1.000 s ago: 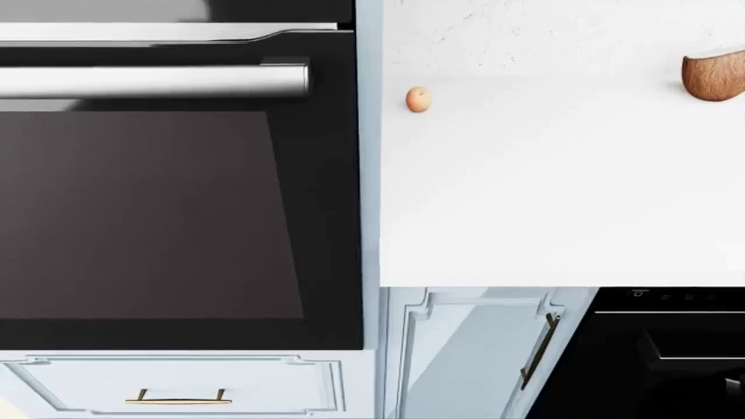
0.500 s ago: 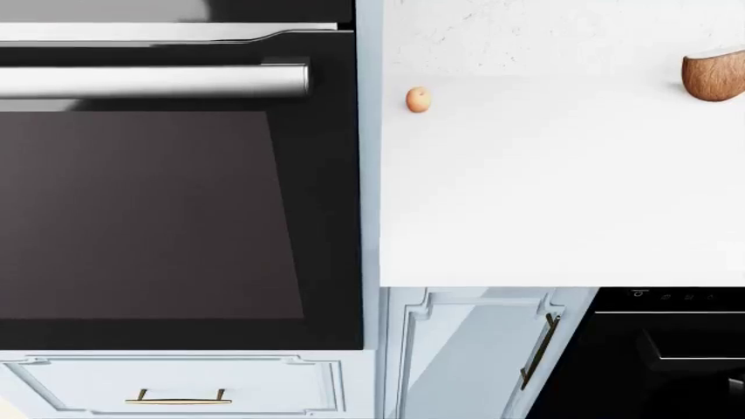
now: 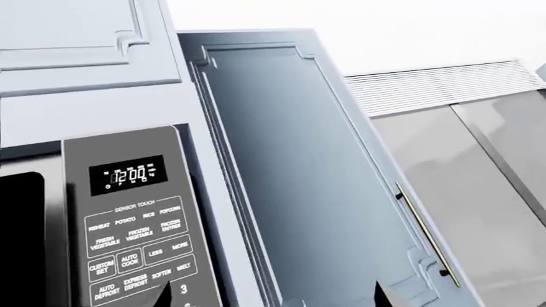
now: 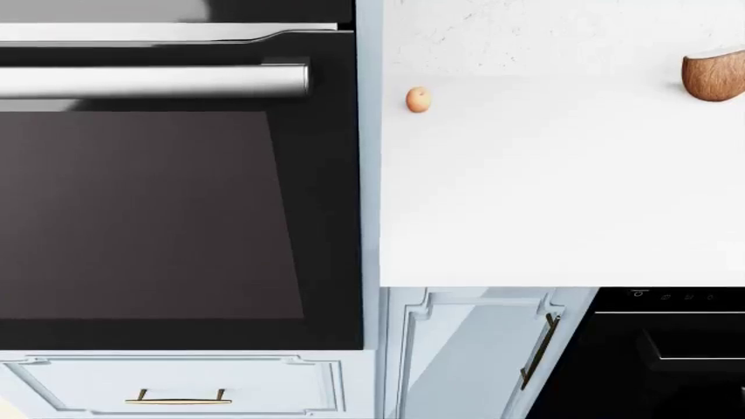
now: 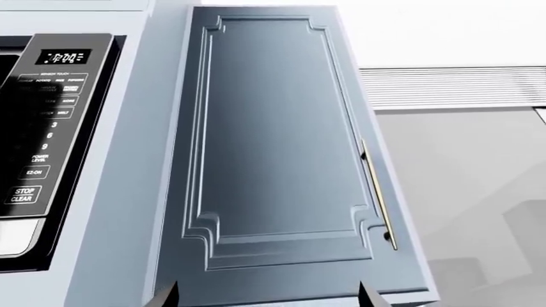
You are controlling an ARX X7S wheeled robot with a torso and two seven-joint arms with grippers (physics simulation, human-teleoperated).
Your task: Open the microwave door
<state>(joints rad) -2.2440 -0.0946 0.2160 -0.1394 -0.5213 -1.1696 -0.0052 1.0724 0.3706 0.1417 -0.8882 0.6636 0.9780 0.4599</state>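
Observation:
The microwave's grey control panel with its lit display fills the near part of the left wrist view, and the door's dark window shows beside it at the frame edge. My left gripper is open; one fingertip lies over the keypad, the other over the neighbouring cabinet. In the right wrist view the microwave panel is off to one side. My right gripper is open and faces the blue cabinet door. Neither gripper shows in the head view.
A tall blue cabinet door with a thin brass handle stands beside the microwave. The head view holds a black oven door with a steel bar handle, a white counter, a small orange egg-like object and a wooden bowl.

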